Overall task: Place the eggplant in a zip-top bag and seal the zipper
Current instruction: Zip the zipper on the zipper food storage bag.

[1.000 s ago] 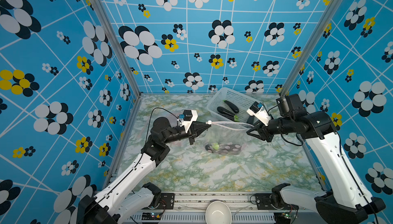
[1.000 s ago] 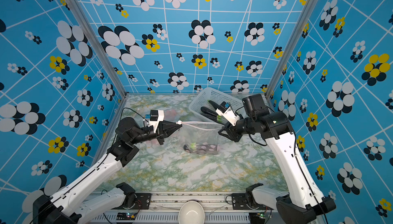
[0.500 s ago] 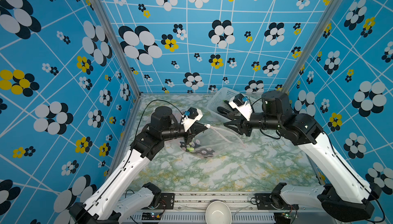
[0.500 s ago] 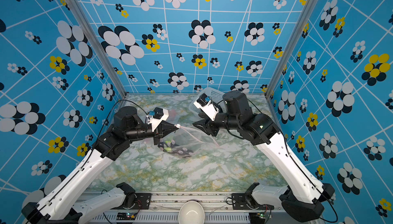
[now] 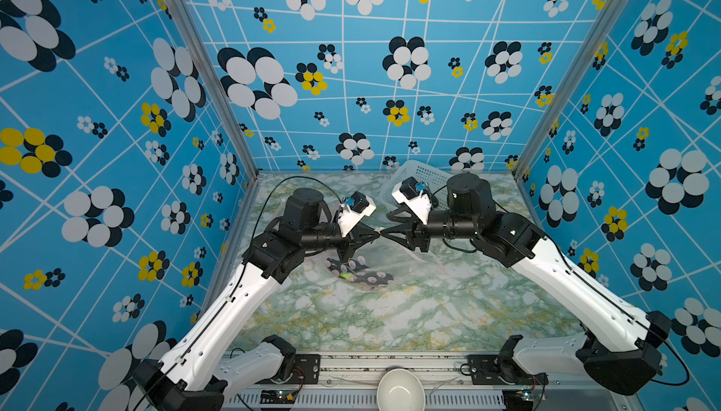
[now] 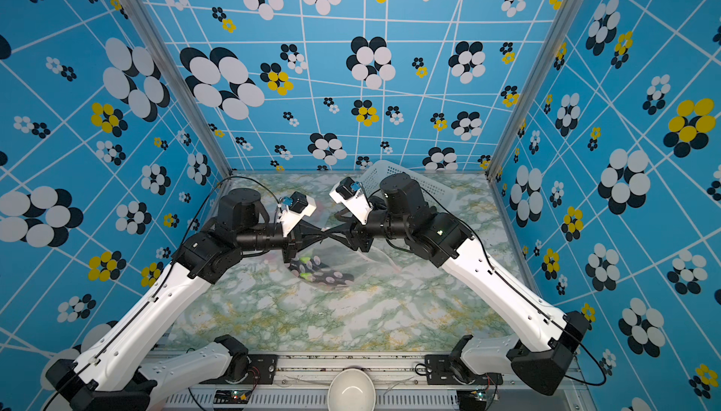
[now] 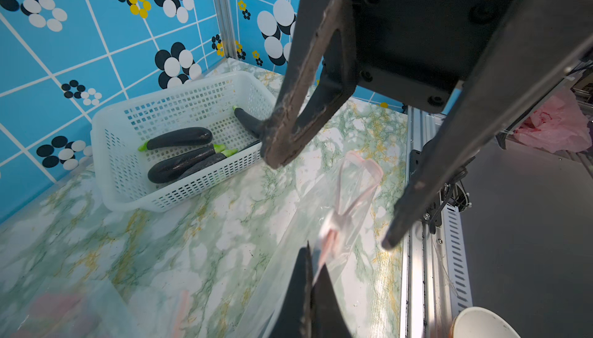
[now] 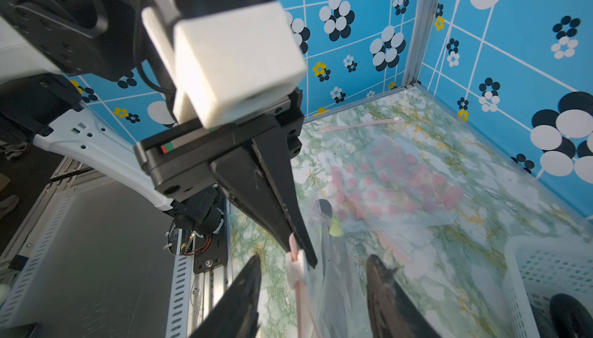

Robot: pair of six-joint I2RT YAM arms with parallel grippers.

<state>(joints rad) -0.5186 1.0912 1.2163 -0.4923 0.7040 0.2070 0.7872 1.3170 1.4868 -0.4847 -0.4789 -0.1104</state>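
Observation:
A clear zip-top bag (image 5: pixel 394 262) hangs from my left gripper (image 5: pixel 375 235), which is shut on its pink zipper strip (image 8: pixel 300 301) at one end. The dark eggplant (image 5: pixel 357 275), green stem showing, lies inside the bag low over the table; it also shows in the right wrist view (image 8: pixel 323 208). My right gripper (image 8: pixel 313 277) is open and meets the left one tip to tip, with its fingers (image 8: pixel 247 285) on either side of the white slider (image 8: pixel 295 267) and not touching it. In the left wrist view the bag (image 7: pixel 349 204) trails away between the right gripper's spread fingers (image 7: pixel 279 147).
A white basket (image 7: pixel 106 147) holding several more eggplants sits at the back right, seen as well in a top view (image 5: pixel 423 173). A second bag with red dots (image 8: pixel 401 176) lies flat near the left wall. A white bowl (image 5: pixel 400 389) sits at the front rail.
The right gripper let go of the bag's far end, travelled left along the zipper to the left gripper and opened wider. The left gripper stayed nearly in place, while the bag swung leftward.

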